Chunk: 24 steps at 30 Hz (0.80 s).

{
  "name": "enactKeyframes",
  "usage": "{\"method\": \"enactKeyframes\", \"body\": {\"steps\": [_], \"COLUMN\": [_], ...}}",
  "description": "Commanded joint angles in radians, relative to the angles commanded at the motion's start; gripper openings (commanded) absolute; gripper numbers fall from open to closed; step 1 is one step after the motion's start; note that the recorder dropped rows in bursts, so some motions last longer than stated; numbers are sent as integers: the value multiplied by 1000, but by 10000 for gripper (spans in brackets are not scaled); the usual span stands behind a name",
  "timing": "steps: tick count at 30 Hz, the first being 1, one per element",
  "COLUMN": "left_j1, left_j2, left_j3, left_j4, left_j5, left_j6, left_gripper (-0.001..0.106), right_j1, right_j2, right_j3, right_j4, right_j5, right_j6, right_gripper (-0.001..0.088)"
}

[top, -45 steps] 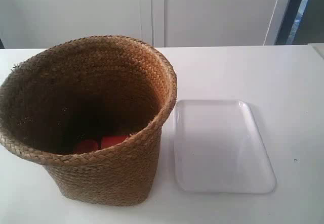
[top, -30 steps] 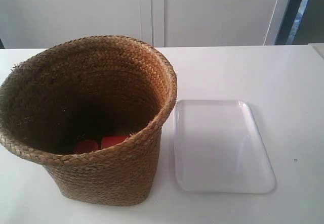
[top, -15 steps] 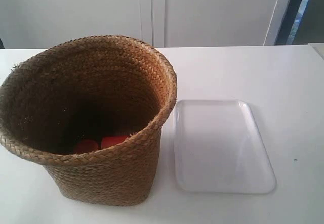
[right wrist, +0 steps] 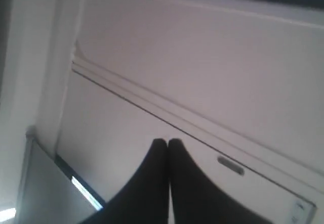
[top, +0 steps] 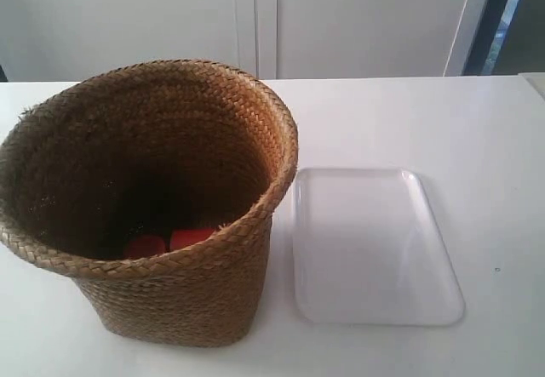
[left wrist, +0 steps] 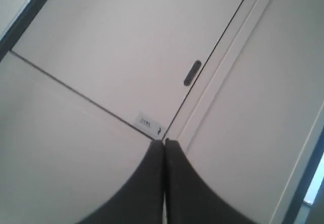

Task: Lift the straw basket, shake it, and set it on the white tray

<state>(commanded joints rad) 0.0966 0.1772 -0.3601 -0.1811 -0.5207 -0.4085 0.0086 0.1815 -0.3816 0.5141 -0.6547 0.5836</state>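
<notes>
The straw basket (top: 183, 296) stands upright on the white table at the exterior view's left, its braided rim wide and its inside dark, with red pieces (top: 169, 241) at the bottom. The white tray (top: 370, 249) lies flat just to its right, bare. Neither arm shows in the exterior view. My left gripper (left wrist: 164, 142) is shut, black fingers pressed together, facing white cabinet doors. My right gripper (right wrist: 168, 142) is shut too, also facing cabinet panels. Neither wrist view shows the basket or the tray.
The white table (top: 409, 117) stretches behind and to the right of both things. White cabinet doors (top: 255, 19) stand behind the table, and a dark door frame (top: 490, 19) is at the back right.
</notes>
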Motion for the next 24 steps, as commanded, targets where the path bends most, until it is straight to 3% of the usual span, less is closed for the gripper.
{"method": "enactKeyframes", "body": {"steps": [3,5,7,9,12,14,16,18,21,24], "left_j1": [0,0,0,0,0,0,0,0,0,0], "left_j2": [168,292,432,572,751,820,885,933,983,1011], "left_j3": [-153,-263,-372,-466,-616,-700,-783,-855,-944,-1006], "left_j4": [4,6,35,37,36,2,-54,-117,-192,-206], "left_j5": [86,180,327,511,813,968,1145,1292,1469,1547], "left_j6": [58,58,58,75,176,278,402,473,519,518], "left_gripper": [0,0,0,0,0,0,0,0,0,0], "right_j1": [0,2,2,2,2,12,25,34,67,121], "right_j2": [174,316,472,609,809,891,970,1033,1103,1160], "right_j3": [-169,-283,-418,-537,-714,-812,-902,-970,-1035,-1088], "right_j4": [-211,-395,-524,-550,-541,-465,-307,-176,-59,-21], "right_j5": [53,194,430,661,1017,1226,1427,1578,1704,1816], "right_j6": [-64,-83,-83,-79,-137,-293,-501,-619,-671,-695], "right_gripper": [0,0,0,0,0,0,0,0,0,0]}}
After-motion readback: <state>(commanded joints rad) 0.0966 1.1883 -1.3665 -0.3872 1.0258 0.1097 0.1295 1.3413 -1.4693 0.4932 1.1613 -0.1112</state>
